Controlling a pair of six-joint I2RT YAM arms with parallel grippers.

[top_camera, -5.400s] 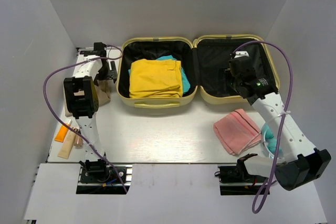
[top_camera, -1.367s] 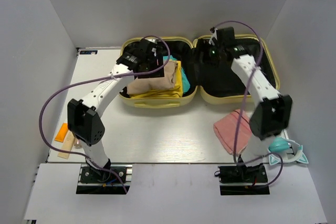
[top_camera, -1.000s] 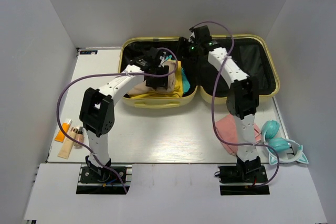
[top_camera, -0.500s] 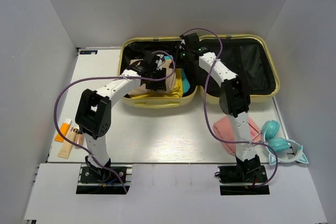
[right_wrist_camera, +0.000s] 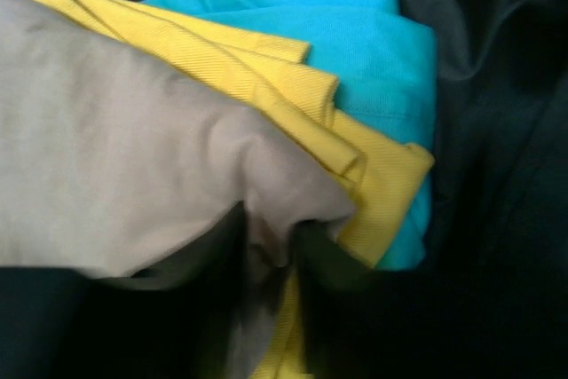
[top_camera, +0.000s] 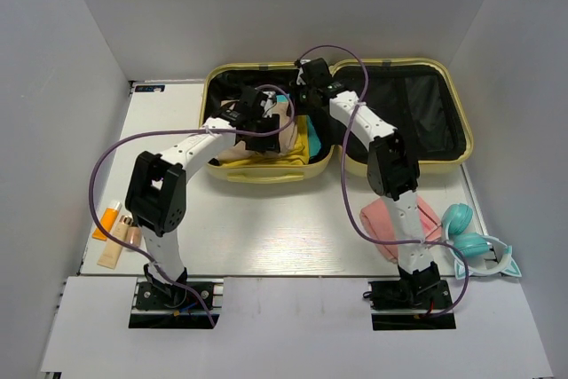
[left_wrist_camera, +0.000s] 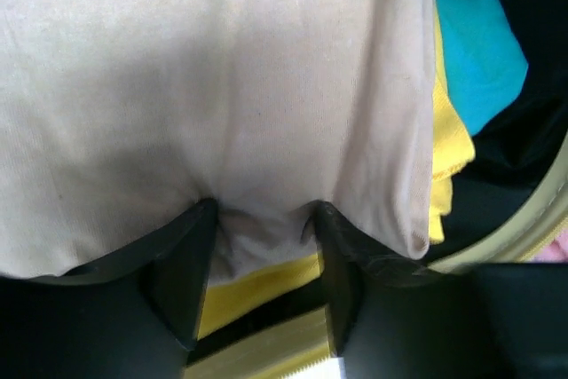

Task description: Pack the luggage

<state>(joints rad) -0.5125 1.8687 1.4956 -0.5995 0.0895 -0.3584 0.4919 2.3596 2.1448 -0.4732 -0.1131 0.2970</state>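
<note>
Pale yellow luggage (top_camera: 266, 175) open flat, far-centre

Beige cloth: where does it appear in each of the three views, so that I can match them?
Top external: beige cloth in the left half of the luggage, centre top.
Left wrist: the cloth fills the upper picture, bunched between the fingers of the left claw.
Right wrist: the cloth is at left.
Shared landmark: the yellow garment under it.
</note>
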